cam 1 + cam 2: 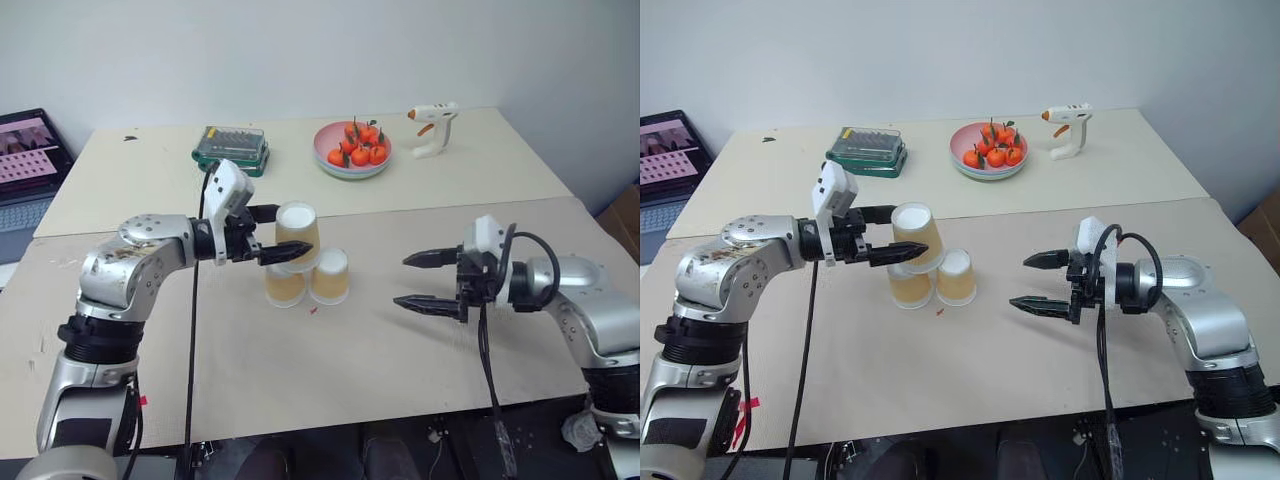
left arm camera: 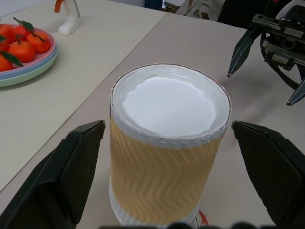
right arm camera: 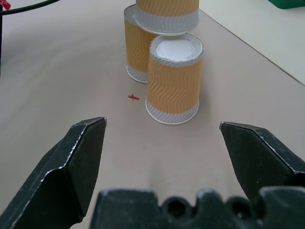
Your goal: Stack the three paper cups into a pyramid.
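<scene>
The left arm reaches forward across the table with its wrist bent inward, so the left gripper (image 1: 268,236) points toward the robot's right, roughly level. Its 2 black fingers (image 2: 71,167) stand spread apart with clear gaps on both sides. The right arm is bent at the elbow, the right gripper (image 1: 418,281) pointing toward the robot's left, slightly downward, with its 2 fingers (image 3: 76,157) wide apart and nothing between them.

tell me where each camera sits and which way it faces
Left eye view: on the head, looking down over the table; both arms show.
Right eye view: its stereo twin, same scene.
Left wrist view: on the left wrist, looking along the open left end effector at the top cup.
Right wrist view: along the open right end effector at the cup stack.
All share the cups.
</scene>
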Controlling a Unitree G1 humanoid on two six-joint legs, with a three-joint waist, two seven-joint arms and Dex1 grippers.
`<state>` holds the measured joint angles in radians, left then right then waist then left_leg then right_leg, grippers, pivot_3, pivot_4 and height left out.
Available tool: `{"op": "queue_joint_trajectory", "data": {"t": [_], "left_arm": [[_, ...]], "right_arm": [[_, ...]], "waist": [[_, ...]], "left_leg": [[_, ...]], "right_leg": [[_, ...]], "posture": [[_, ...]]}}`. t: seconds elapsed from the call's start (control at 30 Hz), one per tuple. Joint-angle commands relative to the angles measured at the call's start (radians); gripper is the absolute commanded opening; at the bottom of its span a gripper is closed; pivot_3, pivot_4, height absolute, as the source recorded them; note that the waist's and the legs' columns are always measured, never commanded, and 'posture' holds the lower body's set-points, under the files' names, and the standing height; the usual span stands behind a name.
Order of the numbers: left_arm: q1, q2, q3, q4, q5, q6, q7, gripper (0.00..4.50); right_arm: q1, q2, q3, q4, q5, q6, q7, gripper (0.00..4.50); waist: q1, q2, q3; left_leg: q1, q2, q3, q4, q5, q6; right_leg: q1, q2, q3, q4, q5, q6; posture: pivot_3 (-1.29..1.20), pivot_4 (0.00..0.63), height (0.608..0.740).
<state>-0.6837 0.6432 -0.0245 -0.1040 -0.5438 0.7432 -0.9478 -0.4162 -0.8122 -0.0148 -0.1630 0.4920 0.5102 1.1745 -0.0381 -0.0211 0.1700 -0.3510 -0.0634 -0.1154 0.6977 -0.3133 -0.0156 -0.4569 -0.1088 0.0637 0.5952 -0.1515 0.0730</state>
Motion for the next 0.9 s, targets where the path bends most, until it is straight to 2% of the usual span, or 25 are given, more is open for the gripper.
{"op": "queue_joint_trajectory", "data": {"t": [0.03,0.2,0.3,0.53,0.67,0.8,0.9], "left_arm": [[-0.008,-0.008,0.027,-0.041,-0.013,-0.013,0.013,4.44],[-0.04,-0.056,0.083,-0.039,-0.028,-0.028,0.089,4.44],[-0.09,-0.083,0.158,-0.061,-0.099,0.021,0.148,4.44],[-0.128,-0.056,0.321,-0.161,-0.23,0.114,0.284,4.44],[0.047,-0.011,0.433,-0.196,-0.148,0.102,0.424,4.44],[0.266,-0.044,0.499,-0.207,-0.058,0.016,0.52,4.44],[0.368,-0.089,0.523,-0.202,-0.007,-0.048,0.584,4.44]], "right_arm": [[-0.021,0.0,-0.02,-0.007,0.005,-0.021,0.0,4.5],[-0.025,0.002,-0.016,0.0,0.004,-0.024,0.003,4.5],[-0.031,0.003,-0.013,0.007,0.003,-0.026,0.006,4.5],[-0.041,0.002,-0.008,0.029,-0.002,-0.032,0.013,4.5],[-0.036,0.001,-0.059,0.117,-0.026,-0.061,-0.033,4.5],[-0.068,0.047,-0.122,0.259,-0.066,-0.104,-0.165,4.5],[-0.076,0.08,-0.134,0.356,-0.128,-0.164,-0.267,4.5]], "waist": [[-0.001,0.0,0.0],[0.0,0.0,0.0],[0.0,0.0,0.0],[-0.005,0.0,0.0],[-0.008,0.001,0.0],[-0.003,0.0,0.0],[0.001,-0.001,-0.001]], "left_leg": [[0.0,0.0,0.0,0.0,0.0,0.0],[0.0,0.0,0.0,0.0,0.0,0.0],[0.0,0.0,0.0,0.001,0.0,0.0],[0.0,0.0,0.0,0.0,0.0,-0.001],[0.004,0.0,0.003,-0.001,0.0,-0.001],[0.007,0.001,0.005,-0.002,0.0,0.0],[0.006,0.001,0.006,-0.002,0.0,0.0]], "right_leg": [[0.0,0.0,0.0,0.0,0.0,0.0],[0.0,0.0,0.0,0.0,0.0,0.0],[0.0,0.0,0.0,0.0,0.0,0.0],[0.0,0.0,0.0,0.001,0.0,0.0],[0.0,0.0,0.002,0.0,0.0,0.0],[0.001,0.0,0.002,0.0,0.001,-0.001],[0.0,0.0,0.002,0.0,0.002,-0.001]], "posture": [[0.0,0.15,0.725],[0.0,0.15,0.725],[0.0,0.15,0.725],[0.0,0.15,0.725],[0.0,0.15,0.725],[0.0,0.15,0.725],[0.0,0.15,0.725]]}}
